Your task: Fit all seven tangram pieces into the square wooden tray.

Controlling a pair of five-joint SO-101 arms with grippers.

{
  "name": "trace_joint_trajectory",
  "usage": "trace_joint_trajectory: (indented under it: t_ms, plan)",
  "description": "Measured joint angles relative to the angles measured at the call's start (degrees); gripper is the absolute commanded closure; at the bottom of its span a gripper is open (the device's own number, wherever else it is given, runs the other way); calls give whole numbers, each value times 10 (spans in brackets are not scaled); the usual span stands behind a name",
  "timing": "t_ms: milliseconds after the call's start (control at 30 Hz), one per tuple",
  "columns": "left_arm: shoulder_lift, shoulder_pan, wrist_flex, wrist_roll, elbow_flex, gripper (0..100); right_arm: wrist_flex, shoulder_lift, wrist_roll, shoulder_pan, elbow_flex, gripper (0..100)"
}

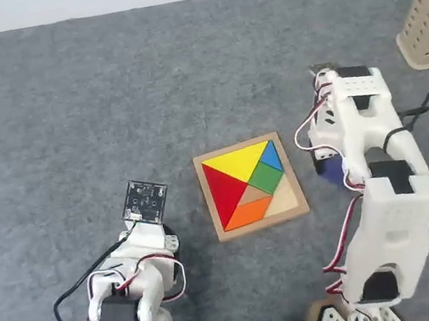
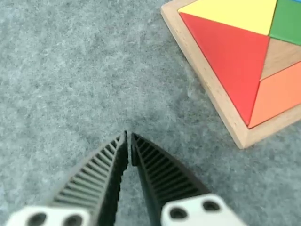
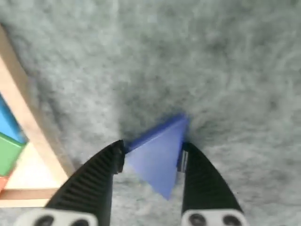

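Observation:
The square wooden tray (image 1: 264,224) lies mid-table on grey carpet. In it sit a yellow triangle (image 1: 240,163), a red triangle (image 1: 224,192), a green square (image 1: 266,176), a light blue piece (image 1: 270,156), an orange piece (image 1: 249,213) and a tan triangle (image 1: 252,194). A pale bare patch (image 1: 284,196) shows at its near right corner. My right gripper (image 3: 152,148) is shut on a dark blue triangle (image 3: 157,160), low over the carpet just right of the tray (image 3: 26,122). My left gripper (image 2: 128,137) is shut and holds nothing, near the tray's (image 2: 211,89) left edge.
A beige perforated basket (image 1: 426,15) stands at the far right edge. The right arm's white body (image 1: 384,205) and its cables fill the space right of the tray. Open carpet lies to the left and behind the tray.

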Motion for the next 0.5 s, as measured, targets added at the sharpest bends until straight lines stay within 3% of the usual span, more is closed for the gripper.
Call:
trace_joint_trajectory:
  t_ms: [267, 500]
  plan:
    - [0, 0, 0, 0, 0, 988, 34, -47, 98, -13, 2, 991]
    - [0, 0, 0, 0, 0, 988, 109, -152, 295, -83, 69, 989]
